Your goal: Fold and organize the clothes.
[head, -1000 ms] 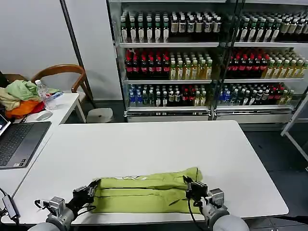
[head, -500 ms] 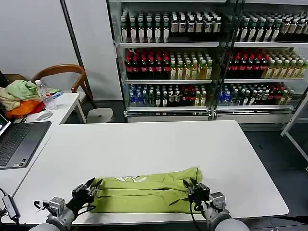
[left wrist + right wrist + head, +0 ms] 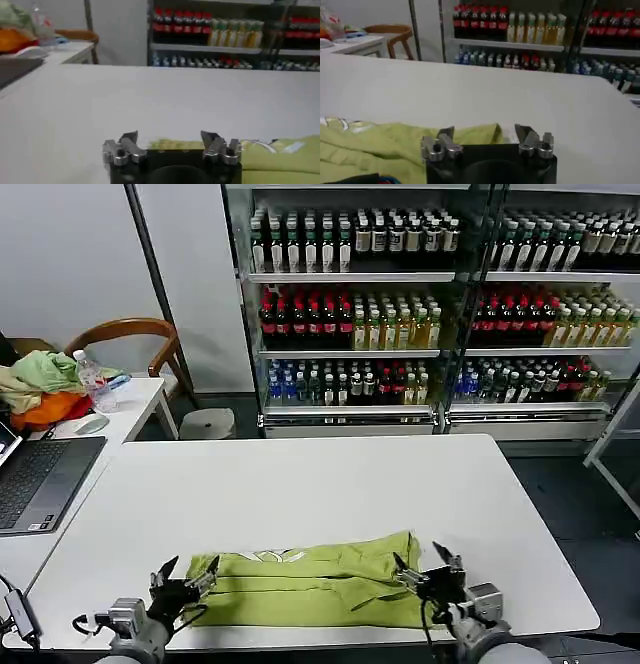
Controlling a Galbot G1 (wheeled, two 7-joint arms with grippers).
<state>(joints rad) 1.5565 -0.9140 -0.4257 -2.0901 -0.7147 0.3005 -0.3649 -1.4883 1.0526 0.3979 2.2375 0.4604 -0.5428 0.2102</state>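
White table (image 3: 300,484) bears folded T-shirt (image 3: 310,589), tools spread

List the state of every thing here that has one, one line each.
T-shirt: folded into a long band, lying flat on the white table, near its front edge.
Left gripper: open, at the band's left end, holding nothing.
Right gripper: open, at the band's right end, holding nothing.
Laptop: open on the side table.

A shop-like test lab is showing beyond both grippers: glass-fronted drink coolers (image 3: 430,304) standing behind a white table (image 3: 300,484), a laptop (image 3: 40,479) sitting left.
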